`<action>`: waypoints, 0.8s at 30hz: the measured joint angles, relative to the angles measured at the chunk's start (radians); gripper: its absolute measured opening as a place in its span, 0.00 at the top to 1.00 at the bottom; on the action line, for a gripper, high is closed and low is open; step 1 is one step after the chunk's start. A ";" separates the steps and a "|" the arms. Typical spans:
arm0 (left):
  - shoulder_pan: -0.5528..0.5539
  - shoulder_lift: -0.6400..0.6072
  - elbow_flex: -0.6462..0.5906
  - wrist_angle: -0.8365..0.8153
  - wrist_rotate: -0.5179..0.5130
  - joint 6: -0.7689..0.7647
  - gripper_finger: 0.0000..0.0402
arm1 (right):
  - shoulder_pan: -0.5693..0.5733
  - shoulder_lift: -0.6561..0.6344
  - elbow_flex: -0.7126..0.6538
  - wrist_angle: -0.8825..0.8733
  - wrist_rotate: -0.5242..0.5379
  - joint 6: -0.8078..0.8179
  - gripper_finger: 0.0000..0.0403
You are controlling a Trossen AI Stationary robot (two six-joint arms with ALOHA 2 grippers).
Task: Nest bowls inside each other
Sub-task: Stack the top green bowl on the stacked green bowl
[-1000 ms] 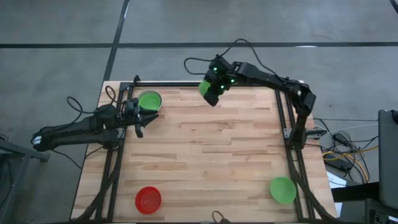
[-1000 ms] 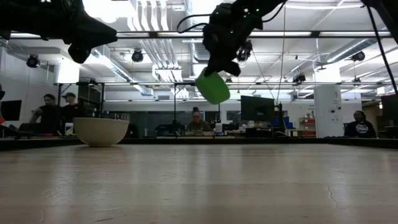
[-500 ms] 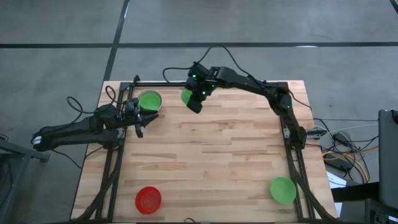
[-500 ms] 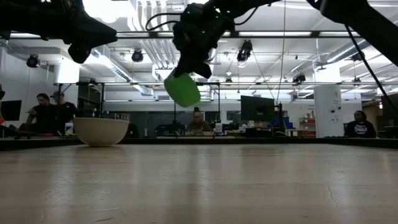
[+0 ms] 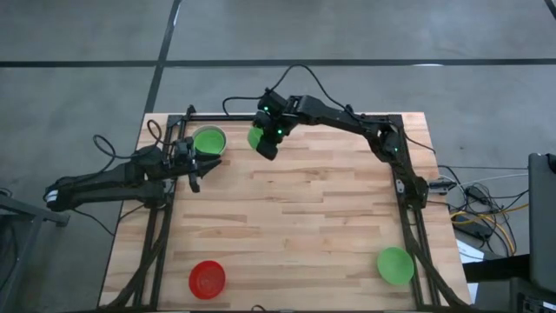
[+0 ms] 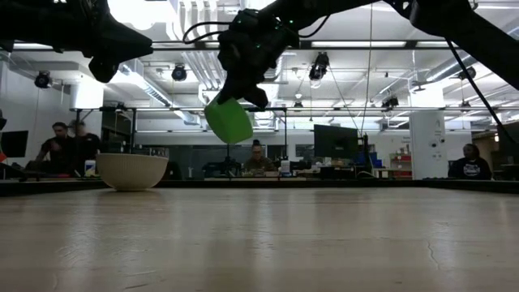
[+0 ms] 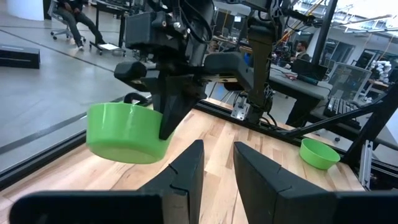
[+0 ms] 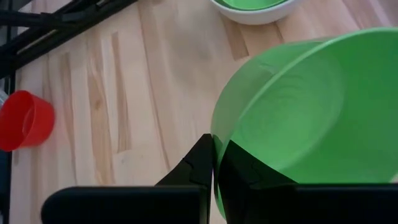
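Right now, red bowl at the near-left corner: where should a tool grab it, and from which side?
Take the red bowl by its rim, coming straight down from above with one finger inside the wall and one outside. It sits upright and mouth-up, alone on the table, so the thin rim looks open all round; the right tool grips its green bowl likewise.

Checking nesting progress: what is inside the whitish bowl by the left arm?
A green bowl sits nested in the whitish bowl. Anything under that green one is covered. The right gripper carries another green bowl nearby.
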 joint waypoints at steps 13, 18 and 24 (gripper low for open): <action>0.000 0.000 0.000 0.000 0.000 0.000 0.77 | 0.028 -0.005 -0.106 0.045 -0.015 0.050 0.98; 0.000 0.000 0.000 -0.001 0.000 0.000 0.77 | 0.038 -0.073 -0.178 0.056 0.000 0.058 0.98; 0.000 0.000 0.000 -0.002 0.000 0.000 0.77 | 0.057 -0.211 -0.316 0.106 0.108 0.062 0.98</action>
